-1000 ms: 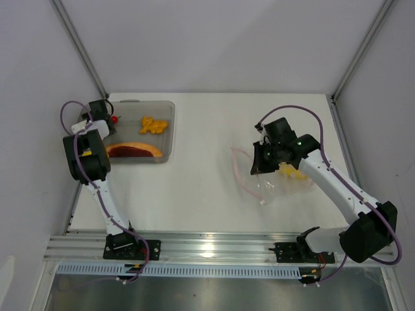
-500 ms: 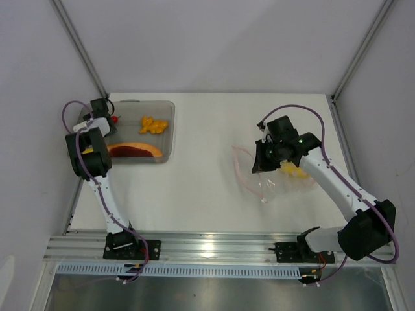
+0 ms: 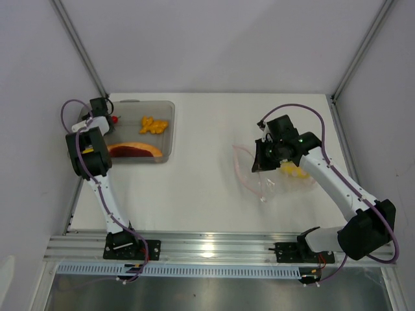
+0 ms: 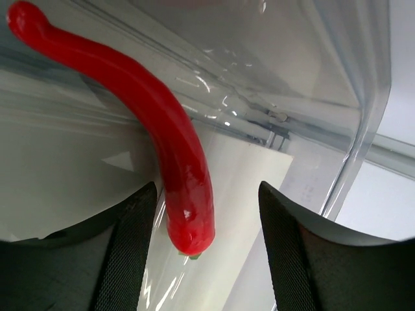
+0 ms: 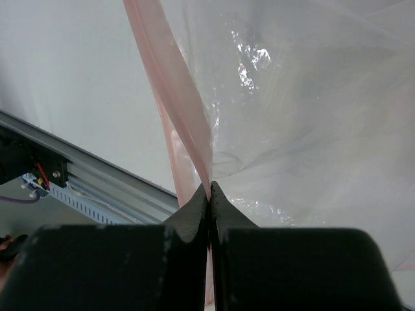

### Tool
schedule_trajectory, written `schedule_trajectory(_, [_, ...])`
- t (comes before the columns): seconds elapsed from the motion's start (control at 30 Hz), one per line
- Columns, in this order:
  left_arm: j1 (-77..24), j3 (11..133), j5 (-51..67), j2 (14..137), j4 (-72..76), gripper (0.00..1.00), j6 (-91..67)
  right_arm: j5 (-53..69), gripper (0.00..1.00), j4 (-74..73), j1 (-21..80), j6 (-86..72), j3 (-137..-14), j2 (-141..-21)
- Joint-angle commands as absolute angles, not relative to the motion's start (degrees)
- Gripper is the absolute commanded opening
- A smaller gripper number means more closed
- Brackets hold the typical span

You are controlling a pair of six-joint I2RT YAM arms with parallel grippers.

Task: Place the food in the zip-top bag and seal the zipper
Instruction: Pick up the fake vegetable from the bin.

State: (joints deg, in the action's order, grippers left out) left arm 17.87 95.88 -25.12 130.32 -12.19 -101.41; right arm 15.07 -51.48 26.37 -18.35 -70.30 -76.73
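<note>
In the left wrist view a glossy red chili (image 4: 162,129) lies on the floor of the grey translucent tray (image 4: 363,129). Its stem end sits between the fingers of my open left gripper (image 4: 207,217), close to the left finger, with a gap on the right. From above, this gripper (image 3: 104,120) is in the tray's far left corner beside the chili (image 3: 115,119). Orange bits (image 3: 153,124) and an orange-red slice (image 3: 134,150) also lie in the tray. My right gripper (image 5: 209,191) is shut on the pinkish zipper (image 5: 175,110) of the clear zip-top bag (image 3: 272,183), which holds yellow pieces (image 3: 293,171).
The tray's near wall (image 3: 165,139) stands between the food and the bare white tabletop (image 3: 201,168). White enclosure walls close in on the left and right. The aluminium rail (image 3: 207,246) with both arm bases runs along the near edge.
My left arm has shifted slightly to the right and lower over the tray. The right gripper, still pinching the zipper, has barely moved.
</note>
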Motion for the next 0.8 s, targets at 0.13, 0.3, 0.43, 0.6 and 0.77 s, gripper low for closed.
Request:
schedule_trajectory(0.13, [18.98,100.81,-27.51,132.62,-13.97,0.59,-99.05,14.94,0.0,-50.8,26.02,-18.19,-73.12,-77.25])
schedule_trajectory(0.3, [18.9,103.09,-27.77,133.94,-14.94,0.53,-97.56,14.77,0.0,-50.8,26.02,-18.54,-73.56,-77.52])
schedule_trajectory(0.43, [18.98,103.71,-27.16,134.12,-14.85,0.43,-97.12,14.94,0.0,-50.63,26.02,-18.72,-73.56,-77.78])
schedule_trajectory(0.6, [19.25,100.73,-26.11,133.07,-11.79,0.29,-96.33,14.68,0.0,-50.71,26.02,-18.55,-73.74,-77.78])
schedule_trajectory(0.77, [19.42,96.34,-24.52,130.44,-8.54,0.15,-96.15,14.41,0.0,-51.15,26.02,-18.19,-73.13,-77.17])
